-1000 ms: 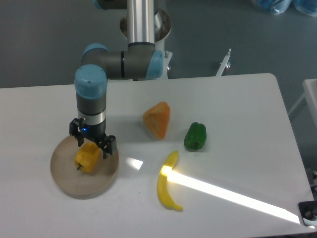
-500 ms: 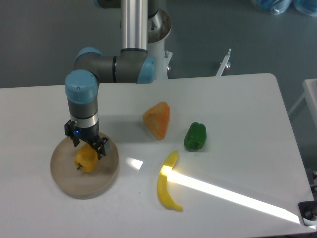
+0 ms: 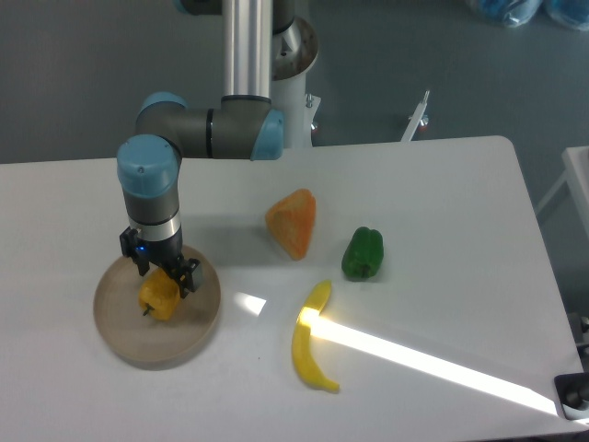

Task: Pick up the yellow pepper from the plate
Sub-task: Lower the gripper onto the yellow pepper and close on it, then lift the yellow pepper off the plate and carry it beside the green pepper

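Camera shows our gripper (image 3: 160,273) straddling the yellow pepper (image 3: 158,293) on the plate (image 3: 198,327), fingers apart; gripping and lifting remain.

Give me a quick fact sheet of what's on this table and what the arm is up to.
Arm: gripper down over the plate, jaws around the yellow pepper
Pepper: on the plate, not lifted
Middle of table: orange wedge-shaped piece
Right of it: green pepper
Front: banana, crossed by a sunlight strip
Grip: not closed yet
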